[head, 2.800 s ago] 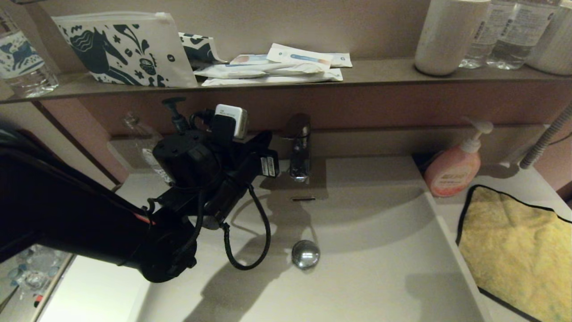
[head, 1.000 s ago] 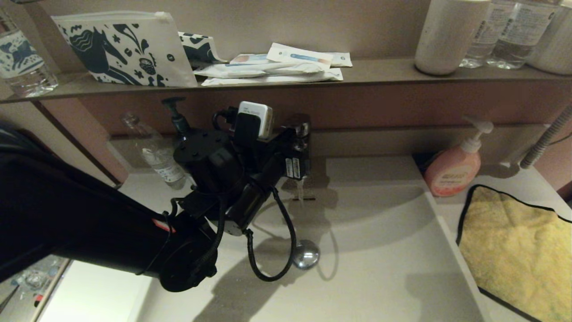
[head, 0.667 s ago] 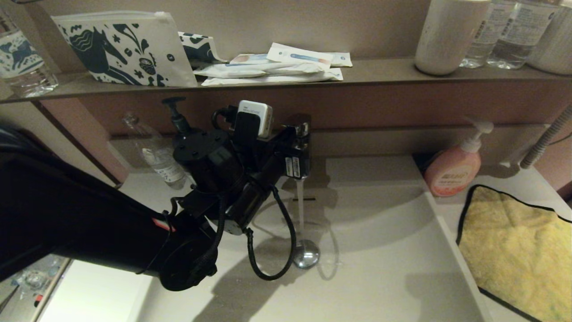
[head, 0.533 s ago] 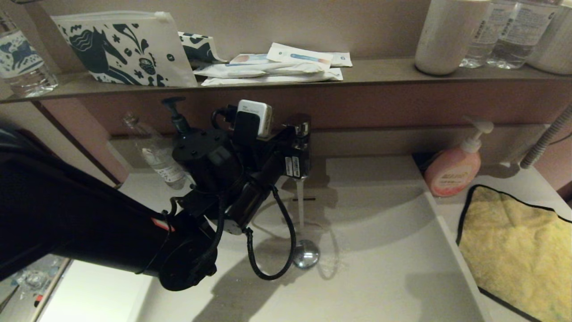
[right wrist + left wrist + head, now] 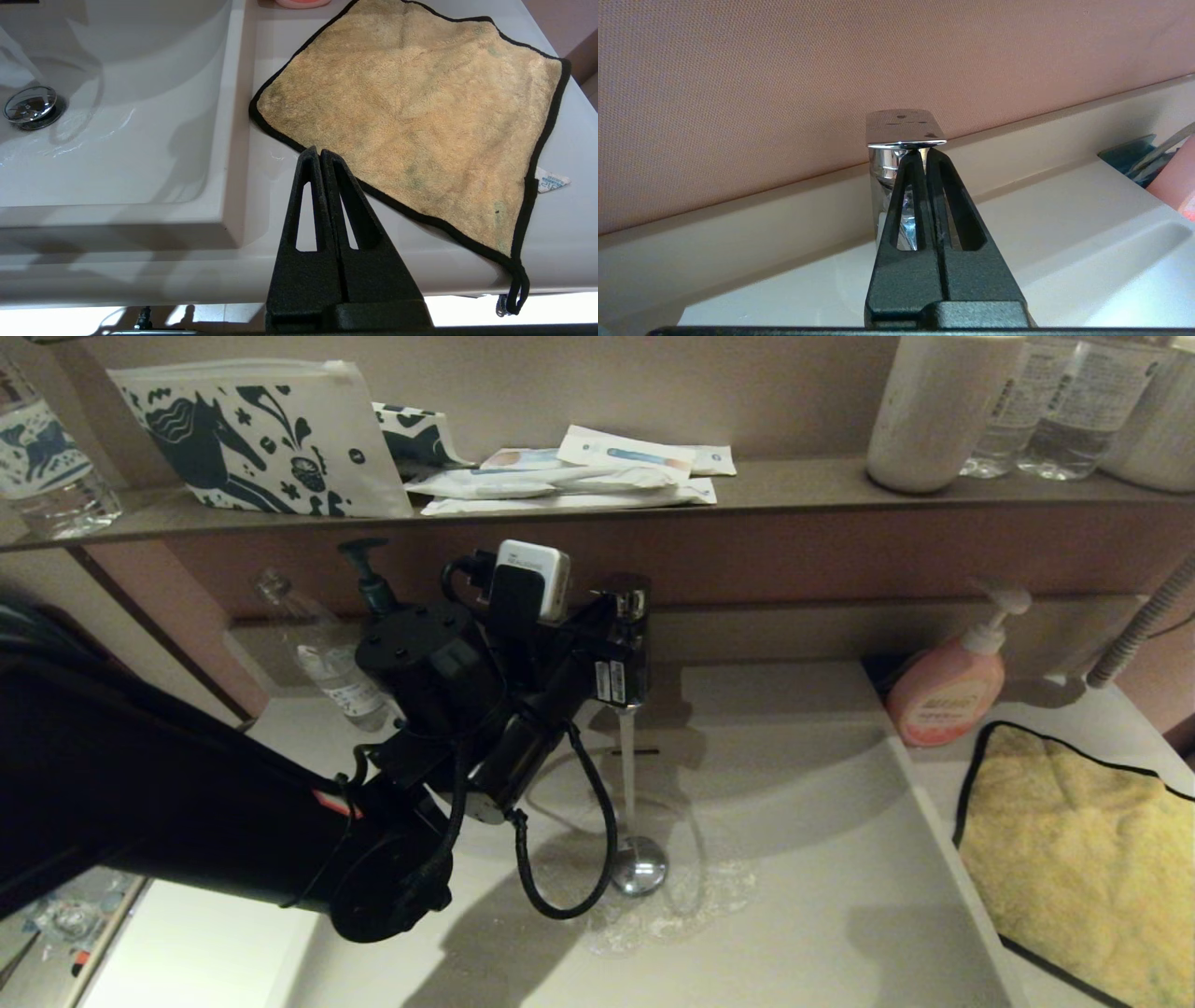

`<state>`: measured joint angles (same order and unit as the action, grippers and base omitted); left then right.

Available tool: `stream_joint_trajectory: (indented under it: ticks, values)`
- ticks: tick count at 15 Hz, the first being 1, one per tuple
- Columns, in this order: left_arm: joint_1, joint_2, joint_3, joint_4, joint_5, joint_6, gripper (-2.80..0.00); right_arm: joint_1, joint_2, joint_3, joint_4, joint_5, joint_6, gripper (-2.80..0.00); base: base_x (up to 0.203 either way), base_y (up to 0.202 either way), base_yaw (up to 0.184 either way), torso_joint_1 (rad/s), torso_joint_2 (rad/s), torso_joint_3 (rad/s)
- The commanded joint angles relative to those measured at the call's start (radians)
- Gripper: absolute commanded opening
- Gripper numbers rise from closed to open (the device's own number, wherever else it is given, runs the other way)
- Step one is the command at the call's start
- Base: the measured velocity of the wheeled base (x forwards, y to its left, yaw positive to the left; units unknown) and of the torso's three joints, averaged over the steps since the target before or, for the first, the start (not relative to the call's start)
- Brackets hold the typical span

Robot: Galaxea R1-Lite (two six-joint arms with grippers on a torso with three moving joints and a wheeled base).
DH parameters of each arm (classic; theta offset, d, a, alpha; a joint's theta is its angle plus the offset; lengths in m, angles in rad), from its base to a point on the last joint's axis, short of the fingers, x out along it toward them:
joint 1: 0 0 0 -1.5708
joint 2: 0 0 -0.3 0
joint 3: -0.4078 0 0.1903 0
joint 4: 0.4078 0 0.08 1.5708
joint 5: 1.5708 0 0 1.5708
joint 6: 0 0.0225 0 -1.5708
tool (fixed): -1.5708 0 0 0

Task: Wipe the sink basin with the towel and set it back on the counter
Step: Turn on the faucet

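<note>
The left gripper [image 5: 920,156] is at the chrome faucet [image 5: 627,644] on the far rim of the sink basin [image 5: 794,896], its two fingers pressed together with nothing between them; their tips sit right under the flat faucet lever [image 5: 903,128] — touching it, as far as the left wrist view shows; a thin stream of water [image 5: 626,775] falls onto the round drain plug [image 5: 639,866]. The right gripper [image 5: 320,156] hangs over the near edge of the counter [image 5: 261,186], fingers likewise pressed together, holding nothing, just beside the towel [image 5: 416,112]; the towel lies spread flat on the counter right of the basin — near a pink soap dispenser [image 5: 948,691].
</note>
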<state>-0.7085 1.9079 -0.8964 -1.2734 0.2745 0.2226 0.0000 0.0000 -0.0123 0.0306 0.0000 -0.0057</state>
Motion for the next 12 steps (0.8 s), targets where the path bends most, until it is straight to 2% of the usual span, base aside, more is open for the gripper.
stream_joint_trajectory:
  ticks: [1, 8, 12]
  values:
    - [0.0, -0.006, 0.005, -0.006, 0.002, 0.001, -2.8, 0.0, 0.0, 0.0, 0.0, 0.0, 0.0, -2.8, 0.0, 0.0, 0.0, 0.0, 0.0, 0.0]
    - [0.027, -0.052, 0.005, 0.03, -0.008, 0.006, -2.8, 0.0, 0.0, 0.0, 0.0, 0.0, 0.0, -2.8, 0.0, 0.0, 0.0, 0.0, 0.0, 0.0]
    - [0.026, -0.047, -0.054, 0.075, -0.008, 0.006, -2.8, 0.0, 0.0, 0.0, 0.0, 0.0, 0.0, -2.8, 0.0, 0.0, 0.0, 0.0, 0.0, 0.0]
